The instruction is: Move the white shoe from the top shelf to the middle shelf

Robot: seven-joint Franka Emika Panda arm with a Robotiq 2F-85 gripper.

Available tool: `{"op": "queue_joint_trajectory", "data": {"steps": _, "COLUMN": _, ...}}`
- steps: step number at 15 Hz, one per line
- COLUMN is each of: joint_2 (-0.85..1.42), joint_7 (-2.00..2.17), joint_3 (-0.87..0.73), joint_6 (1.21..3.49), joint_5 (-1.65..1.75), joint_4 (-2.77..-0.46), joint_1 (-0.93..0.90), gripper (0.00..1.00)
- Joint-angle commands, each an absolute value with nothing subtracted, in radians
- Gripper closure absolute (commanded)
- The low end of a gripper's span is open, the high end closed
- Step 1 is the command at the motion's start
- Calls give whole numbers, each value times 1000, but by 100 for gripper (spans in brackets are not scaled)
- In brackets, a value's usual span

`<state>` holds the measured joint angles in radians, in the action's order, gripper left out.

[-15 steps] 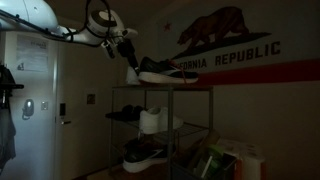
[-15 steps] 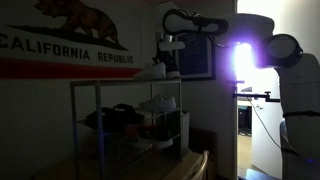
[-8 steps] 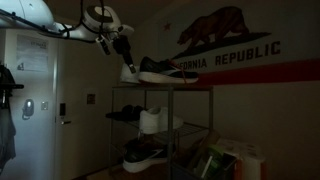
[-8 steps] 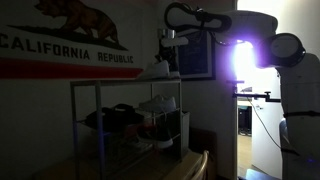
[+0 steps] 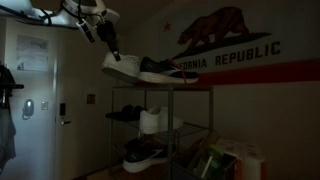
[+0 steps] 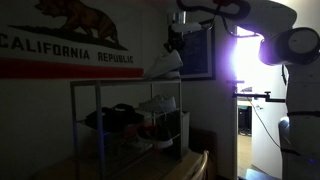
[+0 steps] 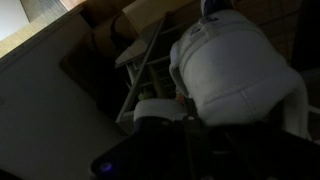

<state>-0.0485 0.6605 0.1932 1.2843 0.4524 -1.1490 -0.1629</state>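
The white shoe [image 5: 121, 65] is tilted at the open end of the top shelf [image 5: 185, 86], its heel lifted and its toe still on the shelf. My gripper [image 5: 110, 50] is shut on its heel from above. In an exterior view the shoe [image 6: 166, 63] slants up from the top shelf [image 6: 120, 82] to the gripper [image 6: 177, 42]. In the wrist view the shoe [image 7: 235, 60] fills the right side, with the rack [image 7: 148, 62] below it. The middle shelf [image 5: 185, 130] holds a bulky white shoe [image 5: 153, 120] and dark shoes [image 5: 124, 115].
A dark sneaker with a white sole [image 5: 167, 70] lies on the top shelf. Another sneaker [image 5: 145, 155] is on the lowest tier. A flag [image 5: 225, 45] hangs on the wall behind. A door [image 5: 30, 100] stands beside the rack. A bright light [image 6: 243, 55] glares near the arm.
The gripper has risen and moved out from the rack's end, lifting the white shoe's heel off the top shelf. The dark sneaker has stayed in place.
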Motion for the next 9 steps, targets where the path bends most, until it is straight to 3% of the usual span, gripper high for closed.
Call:
{"op": "queue_joint_trajectory", "data": {"steps": 1, "joint_2": -117, "joint_7": 628, "joint_3": 200, "joint_6": 1230, "joint_5": 455, "joint_4": -1149, "joint_1": -171, "gripper": 93}}
{"op": "queue_joint_trajectory", "data": {"steps": 9, "joint_2": -243, "joint_7": 533, "joint_3": 183, "joint_6": 1024, "joint_5": 410, "joint_4": -1168, "joint_1": -178, "gripper": 92}}
